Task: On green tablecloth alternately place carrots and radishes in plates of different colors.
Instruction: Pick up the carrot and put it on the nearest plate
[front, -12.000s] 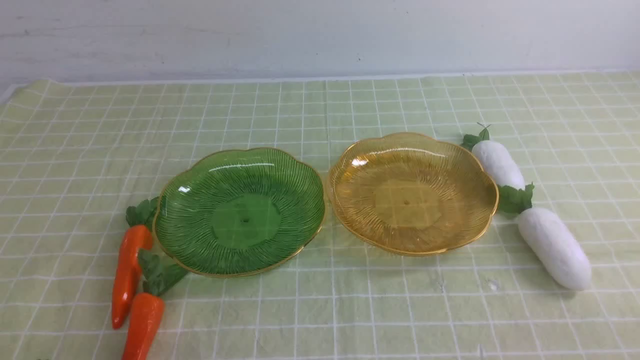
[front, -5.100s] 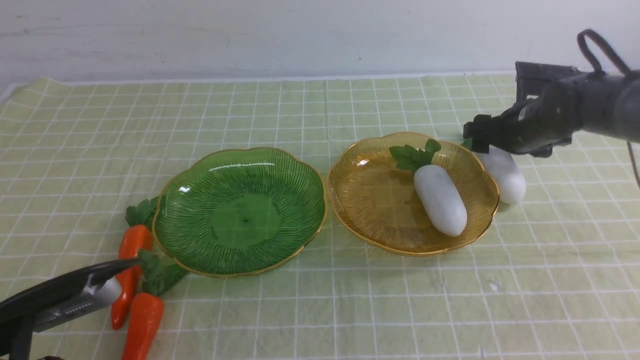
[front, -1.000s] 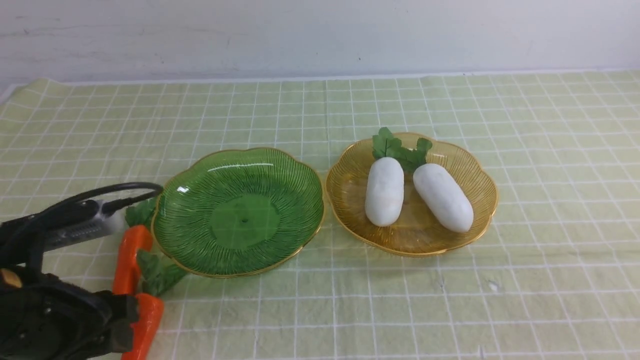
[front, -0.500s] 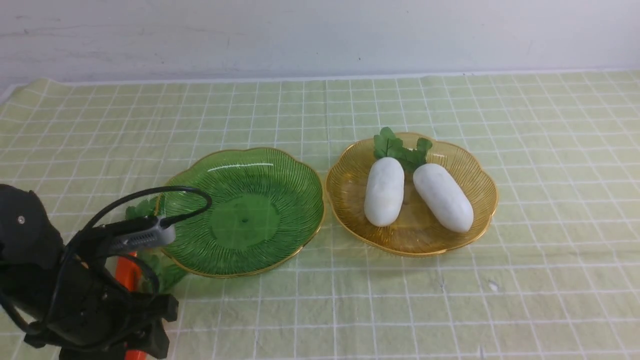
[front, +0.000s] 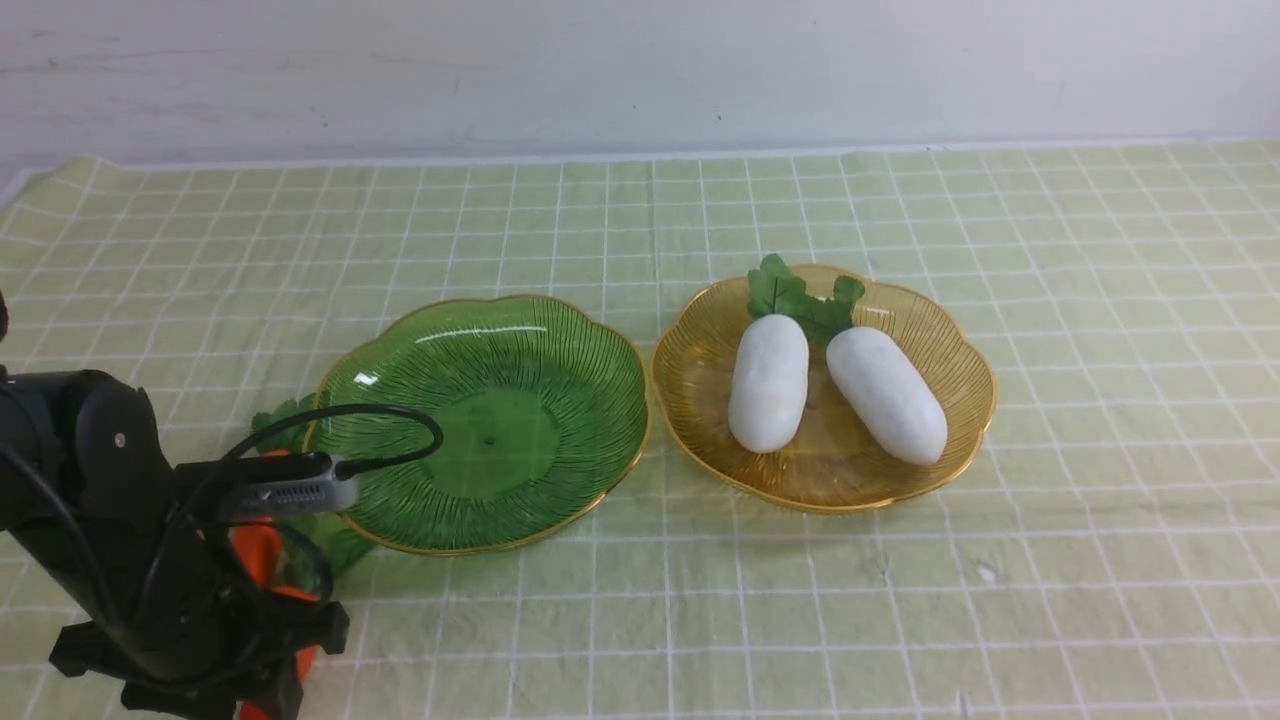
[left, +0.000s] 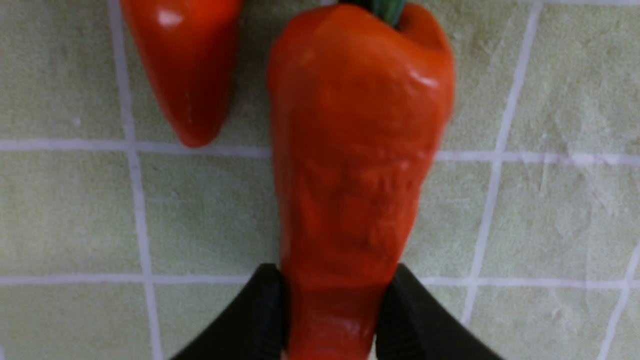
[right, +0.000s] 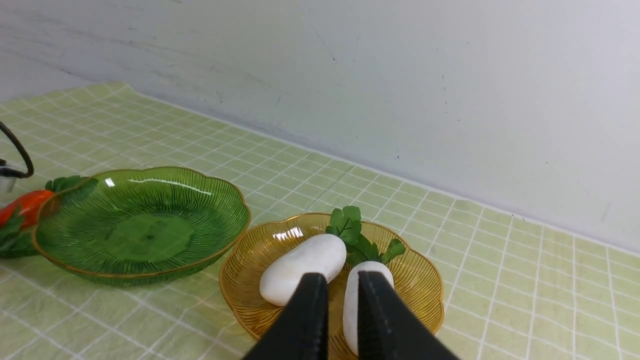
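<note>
Left end effector clamped on a carrot at the near left; both radishes lie in the amber plate.

The left end effector (left: 334, 274) has its black fingers (left: 260, 310) pressed against both sides of the narrow end of the near carrot (left: 355, 150), leafy top pointing away toward the green plate (front: 480, 440). This carrot rests on the green tablecloth (front: 1100, 300). The far carrot (left: 185, 65) lies just beside it on the cloth, apart from the fingers, at the left rim of the green plate, which holds nothing. To the right, rims almost touching, the amber plate (front: 960, 340) holds the two radishes (front: 768, 383) side by side, leaves toward the far edge. The right end effector (right: 342, 277) hangs above the near right of the surface, fingers nearly together and gripping nothing.
</note>
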